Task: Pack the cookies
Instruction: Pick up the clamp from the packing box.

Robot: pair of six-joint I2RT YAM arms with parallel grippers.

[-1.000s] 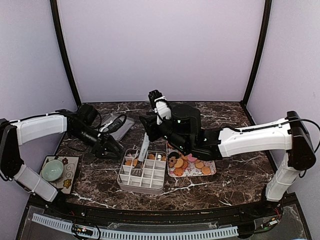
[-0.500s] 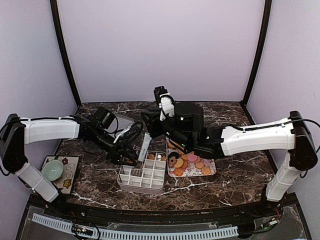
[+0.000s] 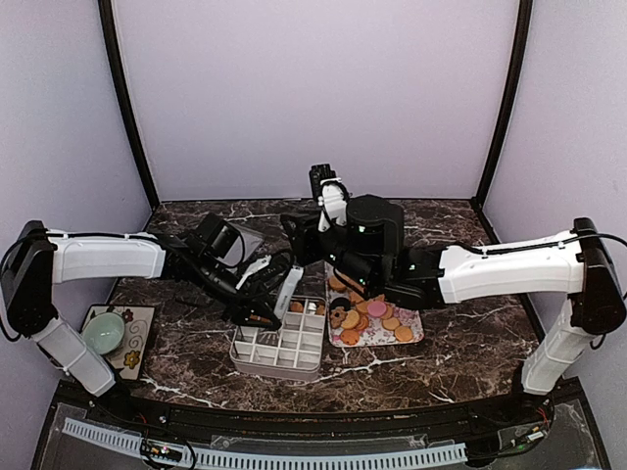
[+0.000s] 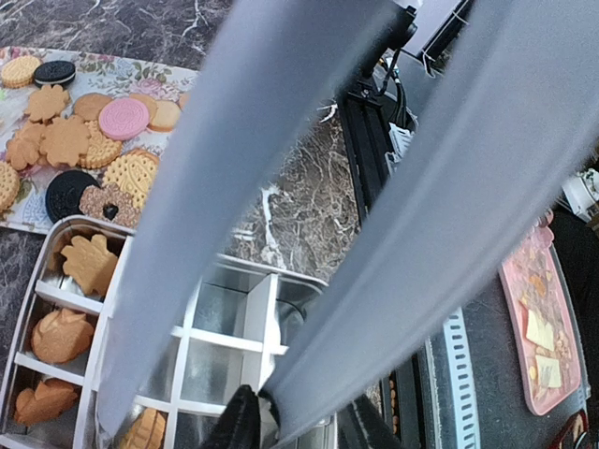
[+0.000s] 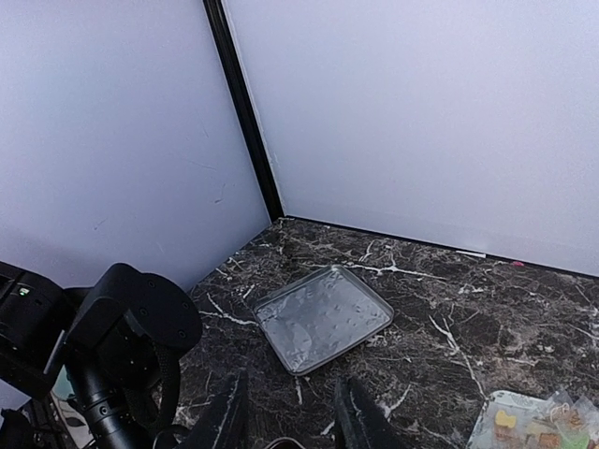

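The cookies (image 3: 370, 318) lie heaped on a flower-patterned tray (image 3: 411, 340); in the left wrist view they (image 4: 94, 140) are round, flower-shaped, pink and black. A few more (image 4: 89, 262) sit in cells of a white divided box (image 3: 277, 372). Metal tongs (image 3: 288, 284) hang tilted over the box's far edge. My right gripper (image 3: 294, 245) is shut on their upper end; its wrist view shows only a sliver of them at the bottom edge. My left gripper (image 3: 266, 294) has come in from the left. In its wrist view, one tong arm runs between its fingers (image 4: 298, 421).
A flat metal lid (image 5: 323, 318) lies at the back left, partly under my left arm (image 3: 108, 257). A green bowl (image 3: 103, 333) rests on a patterned mat at the near left. The box (image 4: 264, 309) has several bare cells.
My left gripper swung right from the table's left side to the tongs above the box and narrowed around one of their arms. The right arm shifted slightly right, still holding the tongs.
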